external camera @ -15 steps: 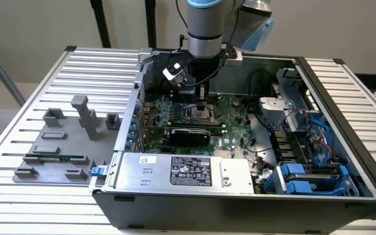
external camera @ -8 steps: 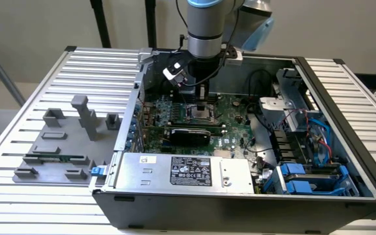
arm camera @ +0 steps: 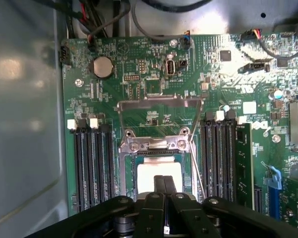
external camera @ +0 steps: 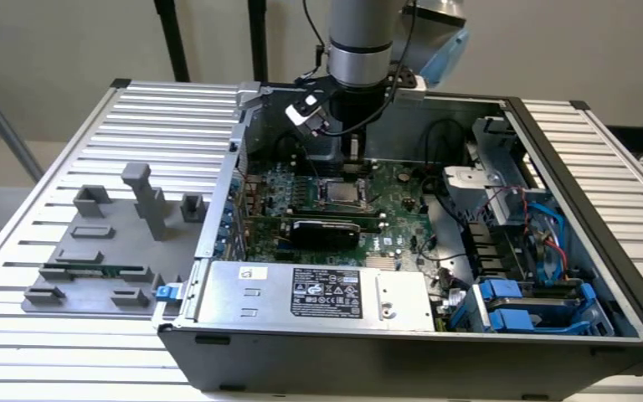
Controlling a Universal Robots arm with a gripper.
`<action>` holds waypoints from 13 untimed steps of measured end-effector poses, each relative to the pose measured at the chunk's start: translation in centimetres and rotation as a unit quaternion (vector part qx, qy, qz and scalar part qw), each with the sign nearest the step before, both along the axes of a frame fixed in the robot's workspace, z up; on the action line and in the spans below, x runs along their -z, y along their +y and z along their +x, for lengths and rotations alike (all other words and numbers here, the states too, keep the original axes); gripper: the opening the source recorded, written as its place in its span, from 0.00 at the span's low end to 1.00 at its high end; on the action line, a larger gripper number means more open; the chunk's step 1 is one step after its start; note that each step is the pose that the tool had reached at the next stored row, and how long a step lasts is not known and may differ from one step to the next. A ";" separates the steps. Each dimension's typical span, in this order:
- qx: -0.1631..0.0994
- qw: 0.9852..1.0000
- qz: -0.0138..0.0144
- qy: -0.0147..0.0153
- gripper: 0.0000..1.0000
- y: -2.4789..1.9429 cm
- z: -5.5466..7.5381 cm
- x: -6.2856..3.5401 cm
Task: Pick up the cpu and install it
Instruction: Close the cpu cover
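The small flat silvery-grey square cpu (arm camera: 146, 178) lies in the dark square socket frame (arm camera: 130, 171), whose metal lid (arm camera: 159, 105) is swung back to let it in, and the black gripper (arm camera: 164, 182) hangs right over it, jaws pressed together, holding nothing.

The exterior camera sits high and well back from the open computer case (external camera: 411, 360). It looks down at a slant over the slatted table (external camera: 31, 335) and takes in the whole case, with the arm (external camera: 361, 42) coming in at twelve o'clock. The wrist camera rides on that arm and faces straight down, close above the circuit board (arm camera: 139, 64), looking past the gripper (arm camera: 164, 179). Both views share the board around the socket (external camera: 342, 194).
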State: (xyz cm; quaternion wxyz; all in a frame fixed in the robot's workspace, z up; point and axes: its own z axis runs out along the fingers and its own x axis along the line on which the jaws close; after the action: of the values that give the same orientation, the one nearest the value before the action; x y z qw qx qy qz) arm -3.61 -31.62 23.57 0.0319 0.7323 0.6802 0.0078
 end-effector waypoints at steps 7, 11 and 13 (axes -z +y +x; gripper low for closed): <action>0.000 1.000 0.000 0.004 0.11 -0.10 2.4 -2.52; 0.000 1.000 0.000 0.008 0.11 -0.12 4.2 -3.52; 0.000 1.000 0.000 0.010 0.11 -0.12 5.1 -3.62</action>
State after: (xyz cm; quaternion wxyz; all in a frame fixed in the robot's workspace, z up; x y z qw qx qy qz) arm 1.53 -31.75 27.19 0.0250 0.7323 0.6805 0.0005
